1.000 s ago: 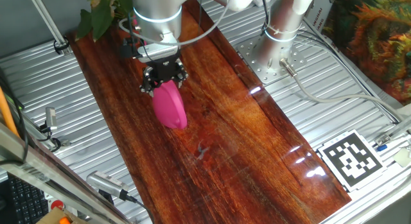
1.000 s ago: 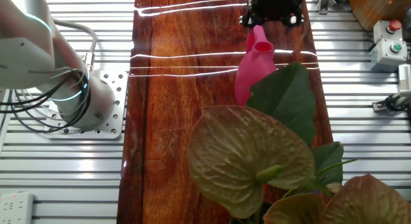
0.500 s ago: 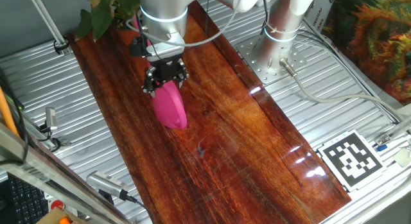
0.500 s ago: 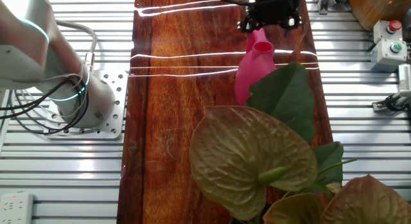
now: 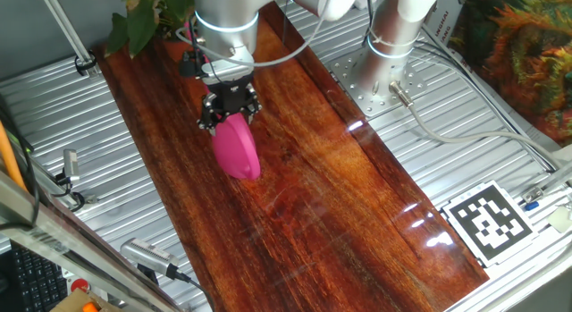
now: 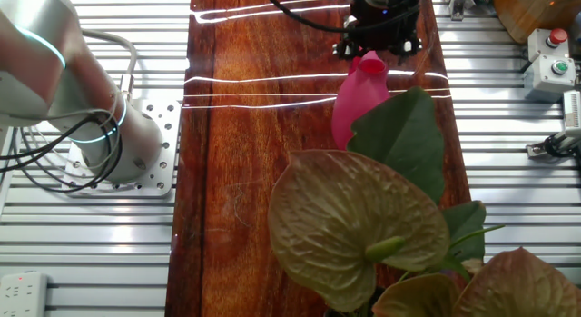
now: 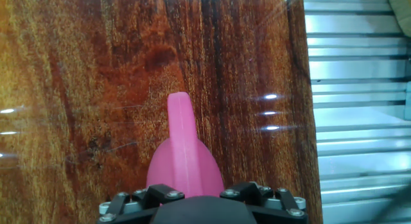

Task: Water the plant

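On the dark wooden surface [image 5: 340, 196], toward its far end in one fixed view: one pink watering can [image 5: 236, 146], standing with the end effector [image 5: 229, 105] directly over its top, the plant [image 5: 143, 15] showing only as a few green leaves at the surface's top-left corner. The other fixed view adds what that one lacks: the plant's [image 6: 363, 217] broad leaves large in the foreground, overlapping the can's [image 6: 359, 92] lower body. The hand view shows the can's spout [image 7: 182, 131] pointing away over the wood; whether the end effector [image 7: 199, 205] grips the can cannot be told, its fingers being hidden.
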`<control>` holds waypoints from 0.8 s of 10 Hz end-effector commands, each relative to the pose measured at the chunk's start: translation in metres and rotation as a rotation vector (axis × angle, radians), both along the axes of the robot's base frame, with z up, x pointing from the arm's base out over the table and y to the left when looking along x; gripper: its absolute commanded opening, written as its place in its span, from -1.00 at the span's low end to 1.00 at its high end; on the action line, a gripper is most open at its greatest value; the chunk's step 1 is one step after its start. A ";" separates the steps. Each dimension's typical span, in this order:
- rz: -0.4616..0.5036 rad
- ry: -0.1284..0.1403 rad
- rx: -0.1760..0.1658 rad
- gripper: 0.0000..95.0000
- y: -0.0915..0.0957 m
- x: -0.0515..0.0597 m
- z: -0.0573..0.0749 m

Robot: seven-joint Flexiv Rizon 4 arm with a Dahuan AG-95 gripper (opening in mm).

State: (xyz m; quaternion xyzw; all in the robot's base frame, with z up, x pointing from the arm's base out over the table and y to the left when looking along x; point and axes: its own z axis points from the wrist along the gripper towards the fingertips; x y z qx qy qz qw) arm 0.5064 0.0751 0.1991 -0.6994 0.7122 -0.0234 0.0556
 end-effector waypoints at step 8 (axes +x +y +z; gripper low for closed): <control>-0.012 0.005 0.022 0.60 0.001 0.000 0.000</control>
